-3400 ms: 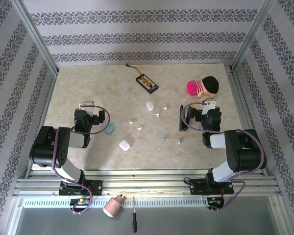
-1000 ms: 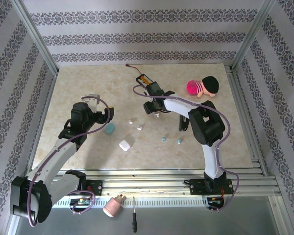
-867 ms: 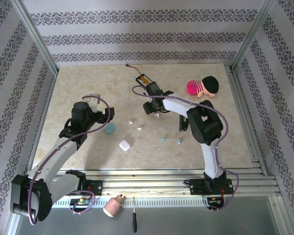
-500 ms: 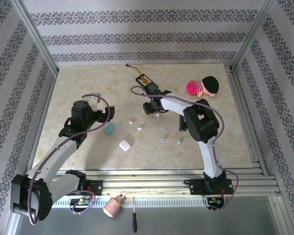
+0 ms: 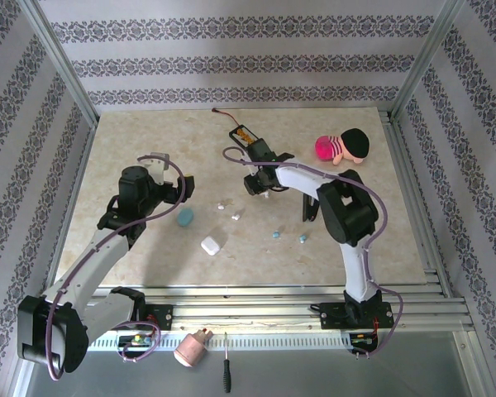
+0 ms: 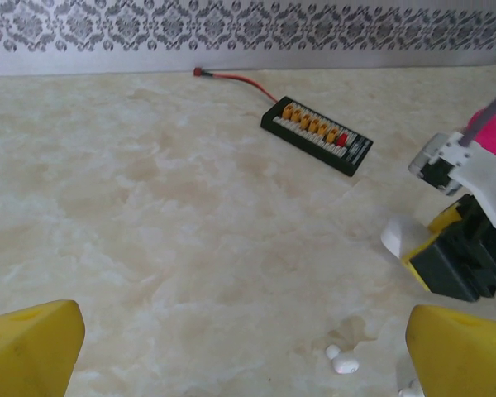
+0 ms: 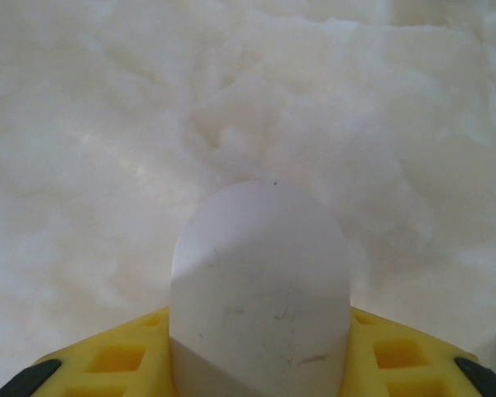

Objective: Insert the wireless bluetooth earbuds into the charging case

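Observation:
My right gripper (image 5: pixel 254 184) is at mid-table, shut on a white pebble-like charging case (image 7: pixel 259 281) that stands between its yellow fingers (image 7: pixel 107 360). The left wrist view shows that case (image 6: pixel 399 236) too. My left gripper (image 5: pixel 175 192) hangs open above the table, left of the case, with nothing between its fingers (image 6: pixel 33 347). Two white earbuds (image 5: pixel 221 206) lie between the arms; one of them (image 6: pixel 343 361) is near the left gripper's right finger. Two light-blue earbuds (image 5: pixel 274 236) lie nearer the front. A light-blue case (image 5: pixel 184 217) and a second white case (image 5: pixel 211 245) rest below the left gripper.
A black connector board (image 6: pixel 317 136) with a red lead lies at the back, just beyond the right gripper. A pink doll with a black cap (image 5: pixel 343 147) sits at the back right. Patterned walls and metal rails surround the table (image 5: pixel 132 141).
Both arms have left their folded poses near the bases. The right gripper reached the far white case and stays on it; the left gripper has drifted slightly up and right.

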### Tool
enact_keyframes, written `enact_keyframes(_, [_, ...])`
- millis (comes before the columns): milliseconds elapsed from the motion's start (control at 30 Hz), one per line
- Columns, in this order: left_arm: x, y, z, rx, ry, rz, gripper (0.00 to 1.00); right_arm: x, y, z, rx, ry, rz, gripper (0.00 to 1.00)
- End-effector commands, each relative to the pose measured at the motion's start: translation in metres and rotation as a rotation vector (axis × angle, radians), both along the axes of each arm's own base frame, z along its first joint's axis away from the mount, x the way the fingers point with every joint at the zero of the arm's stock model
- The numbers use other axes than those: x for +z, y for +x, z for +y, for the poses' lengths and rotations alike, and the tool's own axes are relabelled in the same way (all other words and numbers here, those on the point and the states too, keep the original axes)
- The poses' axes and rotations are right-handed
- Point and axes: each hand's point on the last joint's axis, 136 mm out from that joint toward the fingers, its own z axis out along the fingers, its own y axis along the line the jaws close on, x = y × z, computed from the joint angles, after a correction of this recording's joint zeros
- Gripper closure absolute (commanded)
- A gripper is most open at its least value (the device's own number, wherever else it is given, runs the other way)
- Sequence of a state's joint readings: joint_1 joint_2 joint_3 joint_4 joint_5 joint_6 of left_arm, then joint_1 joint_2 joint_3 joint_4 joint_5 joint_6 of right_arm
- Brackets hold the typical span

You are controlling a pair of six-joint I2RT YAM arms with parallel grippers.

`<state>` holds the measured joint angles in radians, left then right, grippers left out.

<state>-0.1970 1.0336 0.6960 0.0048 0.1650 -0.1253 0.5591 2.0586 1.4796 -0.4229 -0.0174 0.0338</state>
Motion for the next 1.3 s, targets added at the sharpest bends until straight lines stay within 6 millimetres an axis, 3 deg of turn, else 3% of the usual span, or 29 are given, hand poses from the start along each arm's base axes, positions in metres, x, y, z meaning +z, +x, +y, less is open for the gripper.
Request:
enact_keyframes(0, [0.017, -0.003, -0.019, -0.102, -0.02, -0.014, 0.01, 0.055, -0.017, 0.019, 0.131, 0.138, -0.076, 0.71])
enact_keyframes(233, [0.047, -0.025, -0.078, -0.441, -0.046, -0.031, 0.01, 0.107, -0.061, 0.019, 0.278, 0.263, -0.066, 0.73])
enact_keyframes(367, [0.048, -0.046, -0.11, -0.647, -0.046, 0.006, 0.01, 0.138, -0.094, 0.022, 0.384, 0.369, -0.033, 0.78])
enact_keyframes(567, [0.048, -0.07, -0.143, -0.864, -0.089, 0.036, 0.01, 0.173, -0.137, 0.022, 0.53, 0.491, 0.012, 0.79])
enact_keyframes(733, [0.06, -0.09, -0.16, -1.024, -0.155, -0.008, 0.05, 0.197, -0.168, 0.024, 0.653, 0.571, 0.042, 0.8])
enact_keyframes(933, [0.071, -0.104, -0.167, -1.11, -0.193, -0.051, 0.13, 0.221, -0.193, 0.028, 0.758, 0.659, 0.068, 0.8])
enact_keyframes(1267, [0.083, -0.117, -0.18, -1.198, -0.253, -0.092, 0.26, 0.244, -0.204, 0.042, 0.853, 0.702, 0.053, 0.8])
